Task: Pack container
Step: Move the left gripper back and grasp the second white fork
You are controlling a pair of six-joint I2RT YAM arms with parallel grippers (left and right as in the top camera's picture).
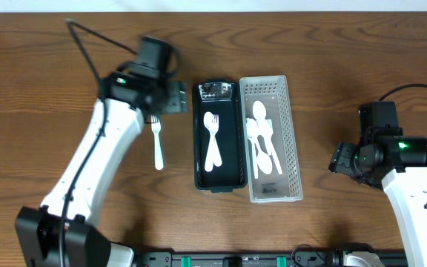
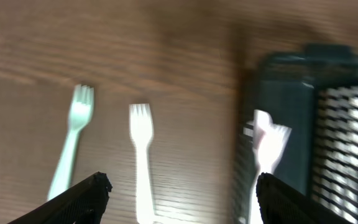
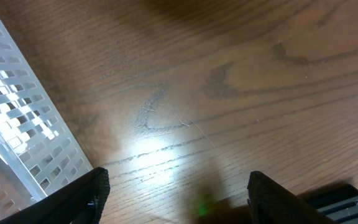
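Observation:
A black container (image 1: 235, 141) holds a white fork and another white utensil; in the blurred left wrist view it (image 2: 291, 106) shows at the right with a fork (image 2: 269, 146) in it. A white fork (image 1: 156, 141) lies on the table left of the container. The left wrist view shows two forks on the wood (image 2: 140, 155), (image 2: 72, 146). My left gripper (image 1: 173, 96) (image 2: 182, 186) is open and empty, above the table by the container's far left corner. My right gripper (image 1: 339, 159) (image 3: 179, 180) is open and empty over bare wood, right of the basket.
A white perforated basket (image 1: 291, 141) with several white spoons (image 1: 262, 137) stands against the container's right side; its corner shows in the right wrist view (image 3: 23, 124). Black cables run at the far left (image 1: 87, 44) and far right (image 1: 414, 89).

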